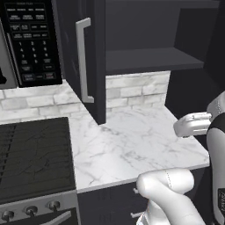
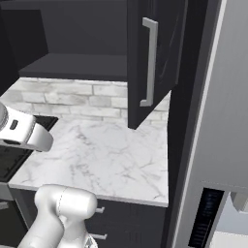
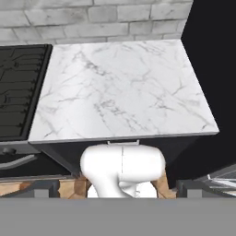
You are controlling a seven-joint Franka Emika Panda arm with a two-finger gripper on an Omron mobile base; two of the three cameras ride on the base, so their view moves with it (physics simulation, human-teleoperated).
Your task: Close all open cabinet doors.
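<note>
Above the counter: two black cabinet doors stand swung out from the wall cabinet, one on each side of the opening.
Left door (image 1: 90, 52): seen from my left base camera, it juts forward over the marble countertop (image 1: 132, 140), its long silver handle (image 1: 83, 59) vertical on the face turned toward the microwave (image 1: 30, 41).
Right door (image 2: 155, 58): seen from my right base camera, it also hangs open over the countertop, carved relief on its face, silver bar handle (image 2: 150, 63) upright near its front edge.
Cabinet interior: a dark shelf (image 1: 151, 59) lies exposed between the two open doors.
Backsplash (image 1: 136, 90): pale brick, running under the cabinet behind the counter.
Stove (image 1: 35, 154): black cooktop just left of the marble, knobs along its front.
Drawer fronts (image 2: 126, 220): low and black beneath the counter edge, short handles showing.
Fridge (image 2: 218, 121): tall grey panel at the right of the right base view.
My gripper: fingers spread as wide as they go, holding nothing; my hand camera looks down on the marble slab and the stove from above, well apart from both doors.
My arm: white links rise at the near edge of the counter, touching neither door.
</note>
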